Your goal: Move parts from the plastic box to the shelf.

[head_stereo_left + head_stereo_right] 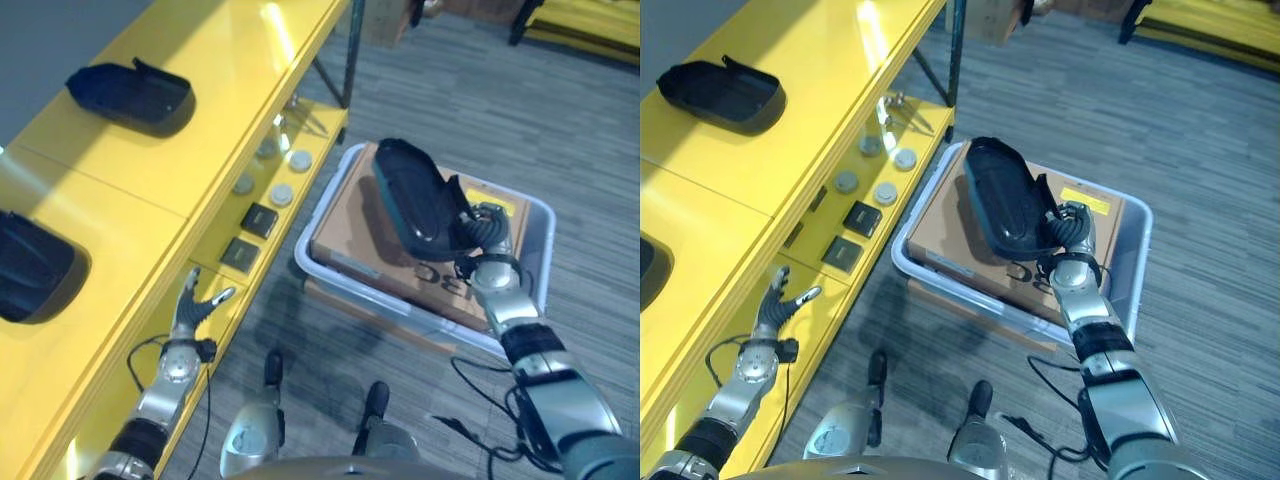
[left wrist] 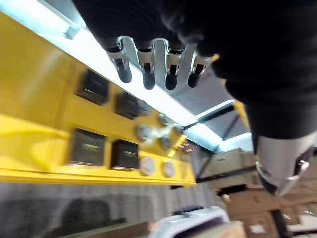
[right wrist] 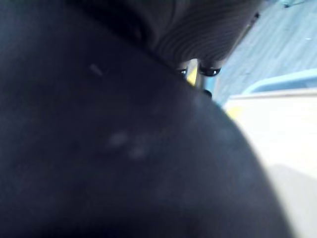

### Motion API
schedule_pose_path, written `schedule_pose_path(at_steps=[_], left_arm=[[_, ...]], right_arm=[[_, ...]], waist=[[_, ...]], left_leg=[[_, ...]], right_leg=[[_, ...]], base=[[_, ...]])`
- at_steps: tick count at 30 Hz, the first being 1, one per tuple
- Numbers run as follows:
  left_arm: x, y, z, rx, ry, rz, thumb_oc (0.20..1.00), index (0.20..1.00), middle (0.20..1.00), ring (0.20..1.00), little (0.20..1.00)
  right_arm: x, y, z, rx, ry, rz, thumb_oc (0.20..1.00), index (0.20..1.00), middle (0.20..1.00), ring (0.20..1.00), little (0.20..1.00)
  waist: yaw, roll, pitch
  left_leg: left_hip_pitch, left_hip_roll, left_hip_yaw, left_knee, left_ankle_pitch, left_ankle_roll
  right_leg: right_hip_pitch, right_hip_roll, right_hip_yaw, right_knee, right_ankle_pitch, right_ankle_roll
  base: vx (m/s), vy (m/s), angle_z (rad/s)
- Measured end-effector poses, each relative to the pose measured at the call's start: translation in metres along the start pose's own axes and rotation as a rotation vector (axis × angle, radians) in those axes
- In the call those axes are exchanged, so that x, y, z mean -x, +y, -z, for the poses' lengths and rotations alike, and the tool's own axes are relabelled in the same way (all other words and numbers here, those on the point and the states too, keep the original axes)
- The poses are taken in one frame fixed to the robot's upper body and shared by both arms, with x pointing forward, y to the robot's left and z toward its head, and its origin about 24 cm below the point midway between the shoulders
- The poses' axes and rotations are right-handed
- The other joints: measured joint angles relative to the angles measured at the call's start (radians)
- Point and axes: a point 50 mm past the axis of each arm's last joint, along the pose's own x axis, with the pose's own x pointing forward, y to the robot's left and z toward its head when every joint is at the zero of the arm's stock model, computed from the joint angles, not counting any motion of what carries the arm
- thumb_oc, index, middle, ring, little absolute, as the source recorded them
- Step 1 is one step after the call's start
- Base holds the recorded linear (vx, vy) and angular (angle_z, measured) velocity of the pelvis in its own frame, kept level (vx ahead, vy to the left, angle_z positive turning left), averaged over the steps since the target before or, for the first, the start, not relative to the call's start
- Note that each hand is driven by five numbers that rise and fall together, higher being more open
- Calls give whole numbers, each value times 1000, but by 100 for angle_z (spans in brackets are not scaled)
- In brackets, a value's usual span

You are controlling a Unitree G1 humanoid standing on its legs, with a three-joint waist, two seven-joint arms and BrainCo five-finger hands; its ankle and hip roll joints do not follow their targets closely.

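Carrying step: right hand (image 1: 1072, 232) has its fingers curled on the edge of a black part (image 1: 1006, 210), held tilted above the carton (image 1: 950, 235) in the box (image 1: 1137, 262). Left hand (image 1: 192, 310) hangs near the shelf's (image 1: 130, 200) lower edge, fingers spread, holding nothing. Judgement: bring the part to the left hand and pass it over.

Silver-grey arms; left robot hand (image 1: 190, 305), right robot hand (image 1: 487, 232): dark ribbed covers, dark-tipped fingers.
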Motion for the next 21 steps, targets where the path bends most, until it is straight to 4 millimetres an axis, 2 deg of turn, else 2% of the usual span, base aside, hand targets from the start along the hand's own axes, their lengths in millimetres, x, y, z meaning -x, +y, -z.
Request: schedule_pose_path(at_steps=[1, 3, 6, 11, 12, 15, 17, 19, 21], left_arm=[[-2, 1, -10, 40, -35, 2, 1000, 1000, 1000, 1000, 1000], [-2, -1, -16, 82, -57, 15, 1000, 1000, 1000, 1000, 1000], [0, -14, -27, 204, -76, 35, 1000, 1000, 1000, 1000, 1000], [7, -41, -28, 410, -14, 118, 1000, 1000, 1000, 1000, 1000], [11, -55, -27, 507, 29, 177, 1000, 1000, 1000, 1000, 1000], [23, -86, -27, 752, 160, 327, 1000, 1000, 1000, 1000, 1000], [22, -107, -41, 886, 210, 461, 1000, 1000, 1000, 1000, 1000], [22, -117, -52, 957, 210, 536, 1000, 1000, 1000, 1000, 1000], [22, -119, -51, 985, 224, 542, 1000, 1000, 1000, 1000, 1000]], right_arm=[[4, -5, -7, 68, -66, 6, 200, 200, 200, 200, 200], [6, -10, -10, 157, -117, 17, 200, 200, 200, 200, 200], [22, -30, -18, 224, -197, 98, 200, 200, 200, 200, 200], [30, -29, -33, 320, -307, 116, 200, 200, 200, 200, 200], [31, -29, -34, 352, -320, 121, 200, 200, 200, 200, 200], [34, -21, -45, 411, -387, 104, 200, 200, 200, 200, 200], [43, 5, -54, 410, -454, -2, 200, 200, 200, 200, 200], [52, 20, -57, 418, -501, -73, 200, 200, 200, 200, 200], [53, 21, -57, 434, -510, -75, 200, 200, 200, 200, 200]], waist=[[-5, -8, -5], [-35, -26, -44], [-40, -37, -62], [-82, -44, -110], [-98, -44, -120], [-116, -29, -144], [-124, -15, -165], [-138, -10, -171], [-137, -10, -171]], left_leg=[[19, 3, 10, 0, -4, -1], [38, 8, 22, -3, -17, -4], [68, 10, 33, -2, -24, 1], [108, 12, 72, -6, -32, 1], [113, 15, 81, -6, -37, 2], [128, 21, 96, -3, -41, 5], [145, 22, 118, -7, -49, 4], [145, 25, 123, -7, -49, 4], [145, 27, 123, -7, -49, 4]], right_leg=[[12, 2, 13, -1, 0, 0], [23, 2, 23, -2, -9, 3], [44, 5, 37, -2, -14, 2], [59, 6, 75, -2, -14, 0], [58, 8, 82, -2, -15, -1], [59, 13, 101, -2, -14, -3], [64, 14, 123, -2, -16, 0], [62, 17, 128, -2, -16, 1], [61, 19, 128, -2, -16, 2]], base=[[63, -35, -29], [69, -42, -20], [41, -31, -14], [15, -21, -24], [-6, -20, -16], [-10, -16, -19], [-8, -4, -28], [1, -3, -11], [0, 0, 0]])
